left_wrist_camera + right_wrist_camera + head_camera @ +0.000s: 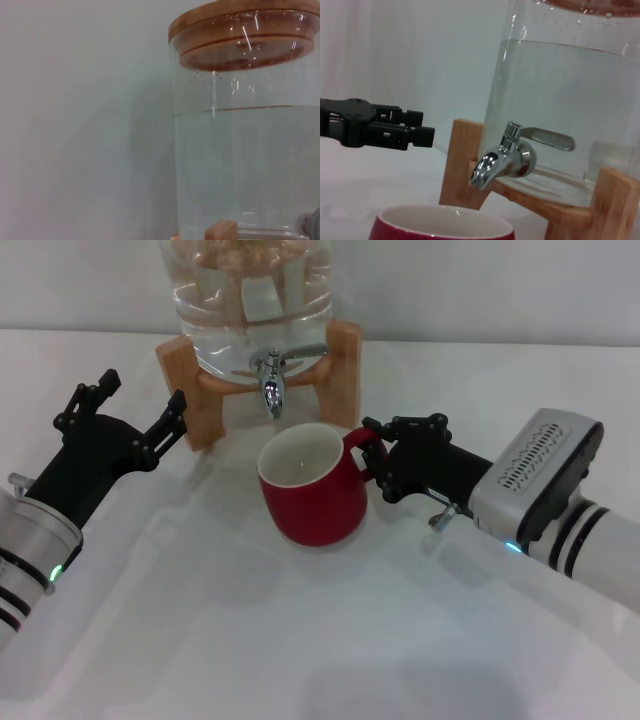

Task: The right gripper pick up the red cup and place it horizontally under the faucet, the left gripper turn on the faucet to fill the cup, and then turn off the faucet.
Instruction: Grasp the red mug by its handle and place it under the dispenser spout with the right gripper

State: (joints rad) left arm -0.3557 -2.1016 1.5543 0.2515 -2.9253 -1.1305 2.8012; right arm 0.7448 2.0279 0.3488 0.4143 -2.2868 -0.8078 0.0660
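a: one red cup [312, 490] is held just above the white table [250, 640], mouth up, just in front of the chrome faucet [272, 375] and a little below its spout. is it in place?

b: it looks so; the spout seems to hang over the far rim, though whether it is truly centred cannot be told. the right gripper [378, 462] lies directly to the cup's right, its black prongs clenched around the red loop handle [362, 448], so it is grasping the cup.

a: and the faucet's lever?

b: in the right wrist view the lever [547, 139] runs sideways off the valve, along the front of the glass jug [245, 290]. no water is seen falling, so the tap is judged closed.

a: which arm is nearer it?

b: the left gripper [135, 415] hangs to the left of the wooden stand [340, 365], prongs spread apart and released, holding nothing. the faucet lies to its right and slightly farther back, so that arm would reach inward across the stand's left leg.

a: counts?

b: one cup, one faucet, one jug, one stand, two grippers.
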